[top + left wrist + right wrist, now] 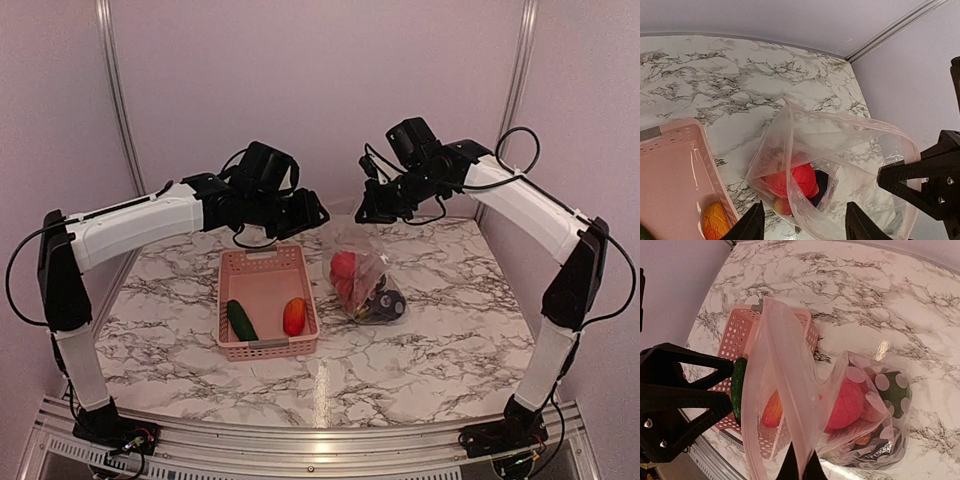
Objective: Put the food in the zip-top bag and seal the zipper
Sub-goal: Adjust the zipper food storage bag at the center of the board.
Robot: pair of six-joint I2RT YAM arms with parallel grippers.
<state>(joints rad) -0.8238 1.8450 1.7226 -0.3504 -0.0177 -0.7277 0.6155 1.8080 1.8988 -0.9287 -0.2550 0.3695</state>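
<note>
pink basket [262,268]: 1 cucumber [241,320], 1 orange fruit [294,316] | bag [374,258]: several foods [344,267]

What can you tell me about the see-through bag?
The bag is clear, crinkly plastic with a pale pinkish strip along its open mouth. It rests on the marble table beside the pink basket. The right gripper pinches its rim, holding it up. Red toy food lies inside.

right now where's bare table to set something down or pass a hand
Free: the marble table right of the bag, the strip in front of the basket, and the strip left of it. Crowded: the narrow gap between basket and bag, and over the bag's mouth, where the right gripper pinches it beside the open left gripper.
</note>
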